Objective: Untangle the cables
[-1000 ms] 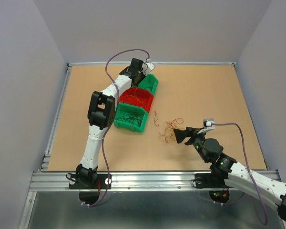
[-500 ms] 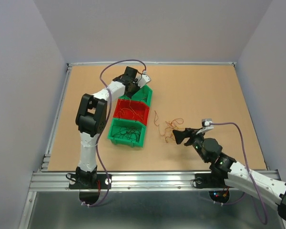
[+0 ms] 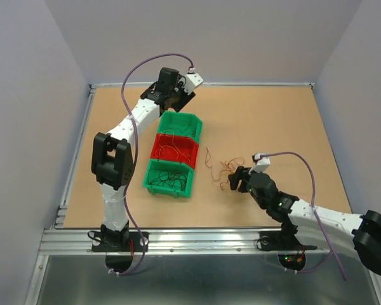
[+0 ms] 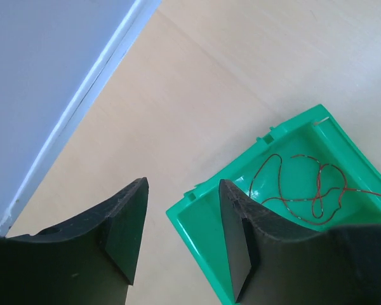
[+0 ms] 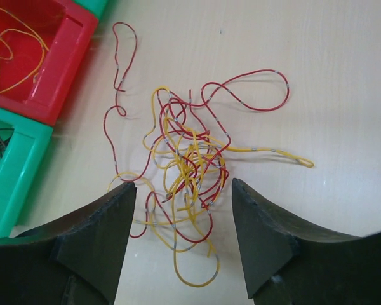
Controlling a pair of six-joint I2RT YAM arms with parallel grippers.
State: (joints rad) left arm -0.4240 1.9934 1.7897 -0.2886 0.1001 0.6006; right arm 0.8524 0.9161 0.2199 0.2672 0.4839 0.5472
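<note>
Straddling cables (image 5: 184, 165) — right gripper (image 5: 181, 235) agape

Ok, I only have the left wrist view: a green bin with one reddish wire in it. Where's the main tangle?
Observer: The tangle of red and yellow cables lies on the table, right of the bins, below the right end effector, whose fingers are open.
Operator: Bins, plural?
Observer: Three in a row. Next to your far green bin is a red bin holding orange-yellow wire.
Operator: And the third?
Observer: A near green bin with dark wires.
</note>
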